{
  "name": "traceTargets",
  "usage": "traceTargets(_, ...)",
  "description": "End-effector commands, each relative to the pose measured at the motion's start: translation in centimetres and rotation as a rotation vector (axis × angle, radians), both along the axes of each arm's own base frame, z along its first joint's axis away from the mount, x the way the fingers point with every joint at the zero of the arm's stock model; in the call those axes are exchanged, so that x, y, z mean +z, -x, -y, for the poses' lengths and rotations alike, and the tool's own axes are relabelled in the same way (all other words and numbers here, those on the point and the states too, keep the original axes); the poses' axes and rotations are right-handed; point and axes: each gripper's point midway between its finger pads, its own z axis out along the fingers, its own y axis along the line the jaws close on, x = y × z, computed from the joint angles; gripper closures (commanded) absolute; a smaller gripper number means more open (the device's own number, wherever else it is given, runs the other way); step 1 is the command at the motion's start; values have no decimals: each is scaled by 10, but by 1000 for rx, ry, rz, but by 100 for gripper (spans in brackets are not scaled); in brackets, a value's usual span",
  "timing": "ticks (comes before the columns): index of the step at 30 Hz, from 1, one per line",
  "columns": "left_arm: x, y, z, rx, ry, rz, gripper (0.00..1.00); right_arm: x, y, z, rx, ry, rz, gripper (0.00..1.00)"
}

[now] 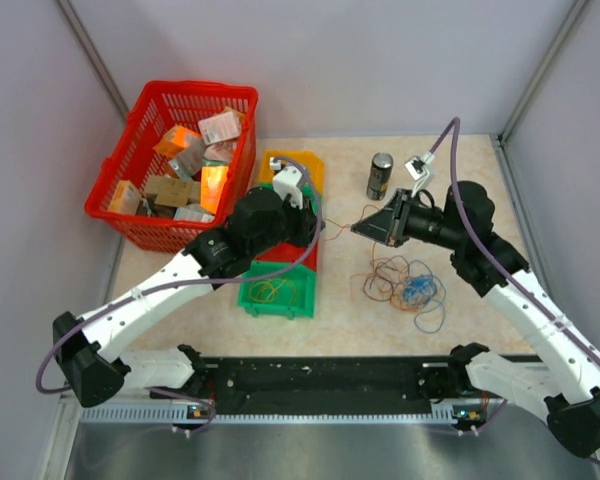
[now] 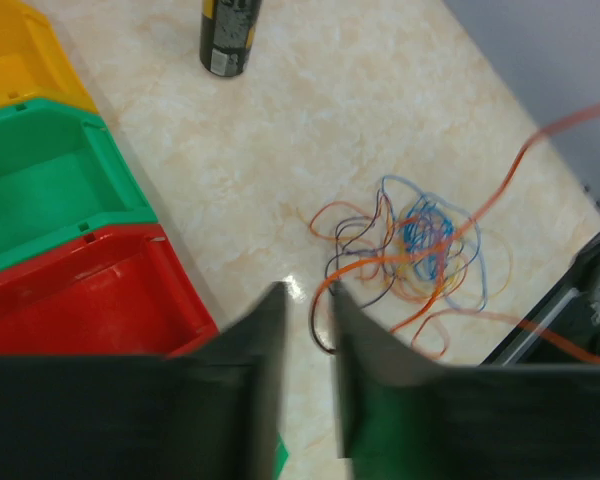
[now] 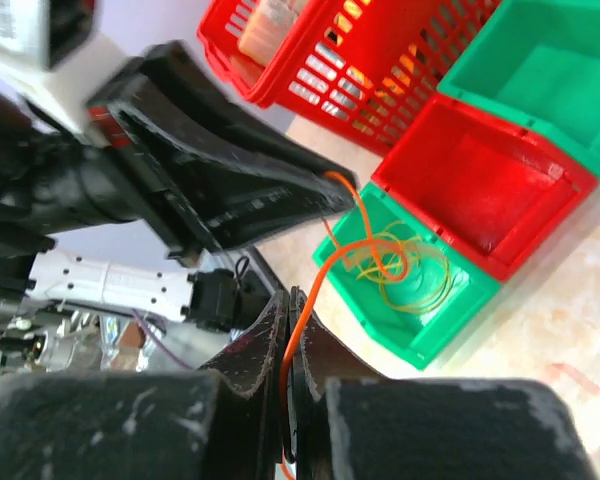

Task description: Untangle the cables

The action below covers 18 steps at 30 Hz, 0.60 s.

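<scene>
At the far left, a red basket [image 1: 195,90] is sitting full of small boxes [image 1: 180,150]. Next to it, the green bin [image 1: 275,312] is holding one loose yellow-orange coil [image 3: 405,270]. The left gripper [image 2: 305,295] is hanging over the bins with its fingers nearly together. The orange cable [image 3: 320,268] is reaching their tips, but it is too blurry to tell if they are pinching it.

That cable is stretching across to the right gripper [image 3: 288,298], which is squeezing it tight between closed fingers. Just behind it, a dark can [image 1: 380,175] is standing. Nearer the arms, the other cables [image 1: 405,285] are lying in a heap on the table [image 1: 463,157].

To do this step well, the arms should probably be pulling slowly and upward, so the orange loops are sliding free without dragging the heap. One hand should be holding on at all times.
</scene>
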Motion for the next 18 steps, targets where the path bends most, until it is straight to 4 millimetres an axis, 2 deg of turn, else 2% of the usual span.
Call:
traceTargets(1, 37, 14, 15, -126, 128, 102, 53, 13, 24, 13, 64, 123, -1, 100)
traceTargets(4, 49, 20, 2, -124, 143, 199, 1, 4, 26, 28, 16, 220, -8, 100)
traceTargets(8, 60, 42, 1, -234, 162, 296, 1, 6, 38, 28, 59, 217, -24, 100)
traceTargets(10, 67, 43, -3, -222, 190, 345, 7, 9, 45, 24, 105, 202, -39, 100)
traceTargets(12, 74, 45, -8, -209, 212, 381, 8, 9, 47, 27, 102, 222, -51, 100)
traceTargets(16, 89, 43, -18, -158, 246, 417, 1, 5, 40, 40, 38, 310, -29, 100)
traceTargets(17, 91, 48, -12, -204, 245, 425, 1, 5, 40, 41, 34, 312, -33, 100)
traceTargets(18, 93, 61, -2, -307, 246, 435, 1, 8, 41, 40, 32, 300, -46, 100)
